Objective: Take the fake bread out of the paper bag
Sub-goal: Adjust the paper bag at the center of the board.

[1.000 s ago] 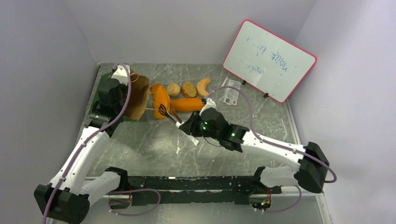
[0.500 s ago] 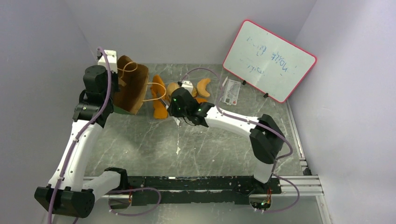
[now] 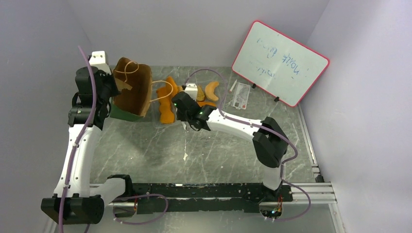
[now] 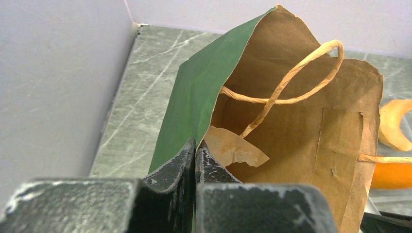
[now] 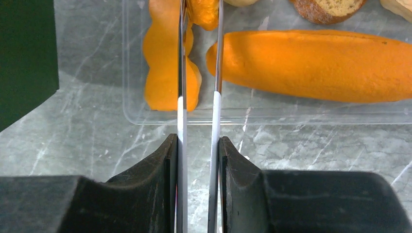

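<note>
Left gripper (image 4: 195,148) is pinched tight on the green rim of the paper bag (image 4: 301,141), holding it tilted. Right gripper (image 5: 197,145) squeezes thin metal tongs (image 5: 180,126) narrowly over the fake bread (image 5: 311,65), which lies in a clear tray (image 5: 141,114) beside the bag.

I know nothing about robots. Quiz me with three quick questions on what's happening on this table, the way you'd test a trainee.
1. True or false: the left jaws are pinched shut on the rim of the paper bag.
2. What do the right jaws hold? A a spoon; B tongs; C a marker pen.
3. Fill in: the long orange loaf lies in a ____.

Key: 1 true. 2 B. 3 clear tray.
</note>
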`<state>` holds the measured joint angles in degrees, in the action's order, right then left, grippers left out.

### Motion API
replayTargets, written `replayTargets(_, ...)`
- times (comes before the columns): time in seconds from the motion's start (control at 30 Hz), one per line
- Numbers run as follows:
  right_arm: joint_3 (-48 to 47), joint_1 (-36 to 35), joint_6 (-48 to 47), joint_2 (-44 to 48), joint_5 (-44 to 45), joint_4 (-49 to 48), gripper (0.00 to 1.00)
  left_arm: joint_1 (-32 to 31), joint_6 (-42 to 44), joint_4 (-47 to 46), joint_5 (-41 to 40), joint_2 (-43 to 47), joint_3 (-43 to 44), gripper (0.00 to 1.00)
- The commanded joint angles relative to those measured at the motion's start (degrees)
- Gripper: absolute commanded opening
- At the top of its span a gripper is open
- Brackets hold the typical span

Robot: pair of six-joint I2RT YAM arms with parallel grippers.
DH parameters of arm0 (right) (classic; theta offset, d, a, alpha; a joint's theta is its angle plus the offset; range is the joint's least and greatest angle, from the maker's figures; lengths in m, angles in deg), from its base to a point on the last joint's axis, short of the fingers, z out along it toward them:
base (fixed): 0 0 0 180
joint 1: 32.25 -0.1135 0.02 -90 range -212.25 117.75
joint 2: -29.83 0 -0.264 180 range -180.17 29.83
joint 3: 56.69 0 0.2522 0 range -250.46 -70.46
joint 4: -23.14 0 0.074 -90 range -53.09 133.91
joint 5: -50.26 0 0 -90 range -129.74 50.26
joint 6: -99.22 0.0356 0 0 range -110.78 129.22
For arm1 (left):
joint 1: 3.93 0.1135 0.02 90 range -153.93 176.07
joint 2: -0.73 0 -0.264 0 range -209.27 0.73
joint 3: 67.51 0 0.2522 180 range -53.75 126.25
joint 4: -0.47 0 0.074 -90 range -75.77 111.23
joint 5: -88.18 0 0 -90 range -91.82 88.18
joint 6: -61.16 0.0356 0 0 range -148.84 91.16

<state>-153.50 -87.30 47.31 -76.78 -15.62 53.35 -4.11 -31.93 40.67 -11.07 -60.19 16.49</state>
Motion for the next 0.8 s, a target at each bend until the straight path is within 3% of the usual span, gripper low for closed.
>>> replayTargets(0.0,-3.2,-0.8,-0.6,-2.3,4.7,1.3,0.0,1.6,-5.5,1.6,7.3,1.5,2.2,0.07)
replayTargets(0.2,-5.4,-1.4,0.1,-4.9,5.0,2.4,0.0,4.3,-8.0,1.5,11.0,3.1,-1.0,0.07)
replayTargets(0.57,-5.6,-2.4,2.1,-4.2,7.4,4.0,0.41,10.9,-12.0,-1.5,17.1,4.5,-6.6,0.07)
replayTargets(0.77,-2.9,-2.4,2.4,-1.8,7.0,2.5,0.43,12.3,-13.6,-2.8,18.5,5.1,-8.4,0.07)
